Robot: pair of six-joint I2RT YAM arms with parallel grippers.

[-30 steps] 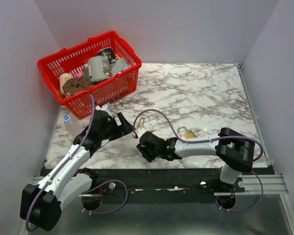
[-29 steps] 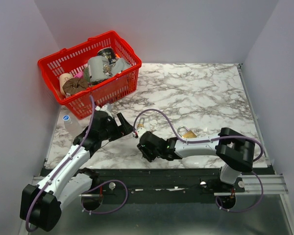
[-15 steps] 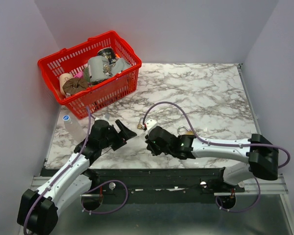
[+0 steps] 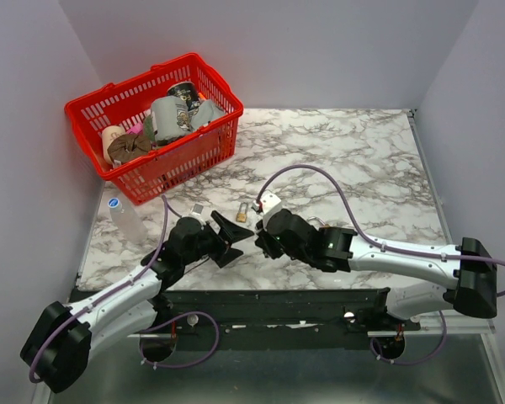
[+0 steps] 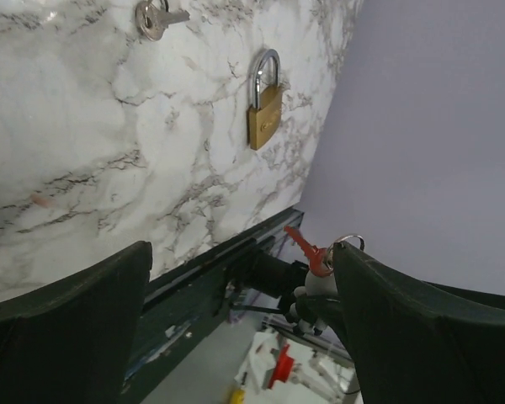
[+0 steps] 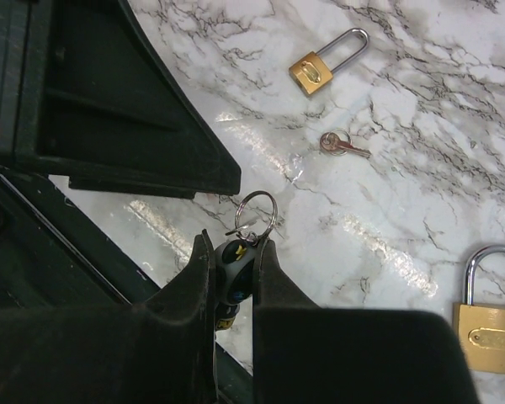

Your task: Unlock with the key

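My right gripper is shut on the key, pinching the dark rounded fob on its ring. The key's ring sticks out past the fingertips, and the blade is free of the fingers. In the top view my right gripper hangs well above the table's near middle part, tip to tip with my left gripper. My left gripper stands wide open and holds nothing. A small brass padlock lies flat on the marble just beyond both grippers.
A loose key on a ring lies between the small padlock and a larger brass padlock. A red basket full of items stands at the back left, with a plastic bottle beside it. The black rail marks the near edge.
The right arm has risen, and its jaws have closed on the key. The left gripper has dropped toward the near edge and shifted right.
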